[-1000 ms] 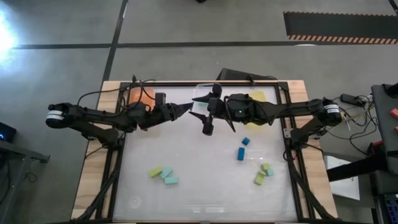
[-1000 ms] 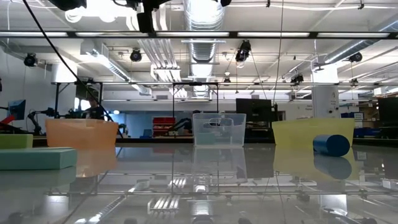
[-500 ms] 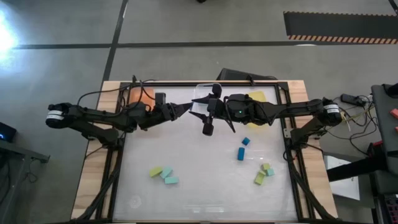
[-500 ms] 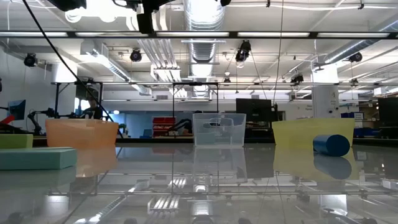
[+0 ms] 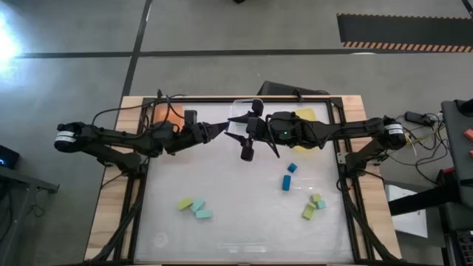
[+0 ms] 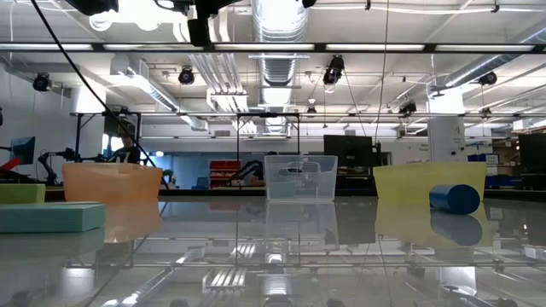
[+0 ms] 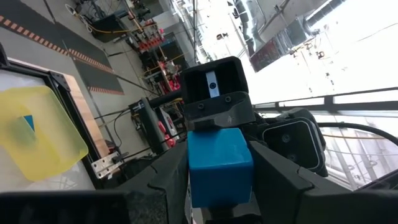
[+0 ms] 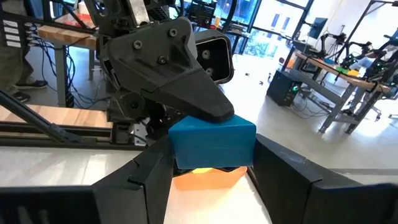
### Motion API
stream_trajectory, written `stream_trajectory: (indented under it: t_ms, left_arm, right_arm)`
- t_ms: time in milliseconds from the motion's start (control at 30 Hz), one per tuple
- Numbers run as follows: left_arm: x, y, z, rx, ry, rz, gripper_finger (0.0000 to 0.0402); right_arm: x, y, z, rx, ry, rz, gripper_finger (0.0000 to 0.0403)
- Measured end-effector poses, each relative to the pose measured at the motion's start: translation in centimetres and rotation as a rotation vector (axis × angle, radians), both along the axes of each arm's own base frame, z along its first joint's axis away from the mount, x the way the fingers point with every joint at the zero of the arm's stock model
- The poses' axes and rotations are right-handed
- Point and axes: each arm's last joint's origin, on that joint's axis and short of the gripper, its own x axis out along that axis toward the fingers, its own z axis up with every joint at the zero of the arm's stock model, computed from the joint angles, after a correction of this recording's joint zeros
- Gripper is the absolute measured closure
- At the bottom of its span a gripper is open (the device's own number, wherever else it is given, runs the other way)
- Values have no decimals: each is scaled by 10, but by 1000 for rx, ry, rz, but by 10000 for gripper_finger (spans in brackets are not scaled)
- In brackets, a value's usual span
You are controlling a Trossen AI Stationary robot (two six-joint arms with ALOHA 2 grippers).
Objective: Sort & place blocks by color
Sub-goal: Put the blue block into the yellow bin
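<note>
Three trays (image 5: 168, 112), eight loose blocks (image 5: 285, 182) on the table (image 5: 244, 229), one blue block (image 7: 219, 163) between two claws (image 5: 230, 127).

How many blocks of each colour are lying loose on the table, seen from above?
Yellow-green blocks: 3
Light teal blocks: 3
Blue blocks: 2
Total: 8
</note>
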Motion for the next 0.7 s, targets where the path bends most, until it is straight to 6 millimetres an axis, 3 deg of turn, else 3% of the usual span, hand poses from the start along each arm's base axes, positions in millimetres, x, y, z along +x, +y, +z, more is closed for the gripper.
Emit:
stream_trajectory:
  t_ms: [100, 433, 700]
  left_arm:
    - [0, 0, 0, 7, 3, -6, 251]
    - [0, 0, 0, 88, 27, 2, 144]
    - [-9, 1, 0, 238, 64, 50, 130]
  right_arm:
    - [0, 0, 0, 11, -2, 0, 213]
    - [-3, 0, 1, 49, 1, -10, 214]
    - [-22, 0, 4, 187, 92, -40, 214]
